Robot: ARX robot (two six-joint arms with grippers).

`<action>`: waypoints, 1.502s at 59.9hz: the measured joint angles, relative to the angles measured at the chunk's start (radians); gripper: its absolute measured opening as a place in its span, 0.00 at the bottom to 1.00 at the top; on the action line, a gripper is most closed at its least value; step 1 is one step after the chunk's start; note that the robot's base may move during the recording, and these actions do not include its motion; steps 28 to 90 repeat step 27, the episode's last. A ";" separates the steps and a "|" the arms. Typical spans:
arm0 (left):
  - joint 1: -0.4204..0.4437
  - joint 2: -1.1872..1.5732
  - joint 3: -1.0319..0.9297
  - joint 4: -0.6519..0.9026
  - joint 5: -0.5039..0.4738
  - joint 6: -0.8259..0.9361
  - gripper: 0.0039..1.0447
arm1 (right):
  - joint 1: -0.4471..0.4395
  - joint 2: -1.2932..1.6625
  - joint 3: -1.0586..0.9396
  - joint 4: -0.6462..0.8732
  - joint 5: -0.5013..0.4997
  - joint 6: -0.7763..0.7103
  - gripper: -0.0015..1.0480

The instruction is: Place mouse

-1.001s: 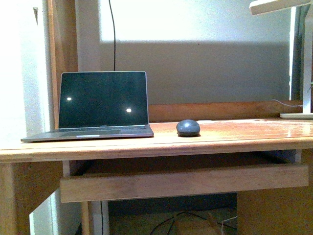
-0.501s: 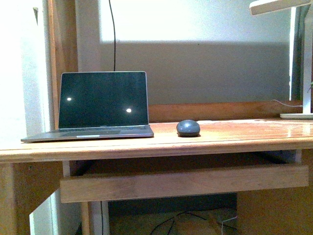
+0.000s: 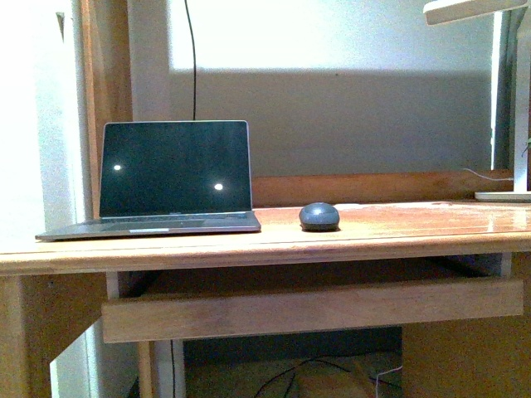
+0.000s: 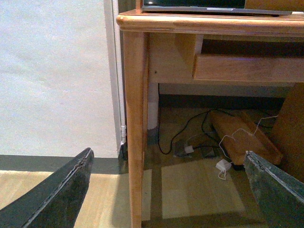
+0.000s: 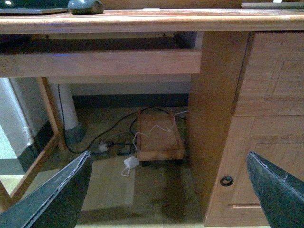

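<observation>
1. The left gripper (image 4: 168,190) hangs low in front of the desk with its two dark fingers (image 4: 61,197) spread wide, one in each lower corner of the left wrist view, holding nothing.
2. The right gripper (image 5: 168,190) is spread the same way, with dark fingers (image 5: 57,197) in the lower corners of the right wrist view and nothing between them.
3. Between the left gripper's fingers the floor shows cables (image 4: 190,137) and a small white adapter (image 4: 222,166) under the desk, beside the desk leg (image 4: 135,128).
4. Past the right gripper stand a cabinet door (image 5: 256,156) and a wooden box (image 5: 159,135) on the floor.
5. The mouse (image 3: 319,216) sits on the desk (image 3: 373,236) near the middle of the front view, just to the right of the open laptop (image 3: 174,178), not touching it. It also shows at the top left edge of the right wrist view (image 5: 85,6).
6. A pulled-out tray (image 3: 315,308) runs below the desktop.
7. A lamp base (image 3: 504,196) rests at the far right edge.
</observation>
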 joint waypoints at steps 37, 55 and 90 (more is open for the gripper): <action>0.000 0.000 0.000 0.000 0.000 0.000 0.93 | 0.000 0.000 0.000 0.000 0.000 0.000 0.93; 0.000 0.000 0.000 0.000 0.000 0.000 0.93 | 0.000 0.000 0.000 0.000 0.000 0.000 0.93; 0.000 0.000 0.000 0.000 0.000 0.000 0.93 | 0.000 0.000 0.000 0.000 0.000 0.000 0.93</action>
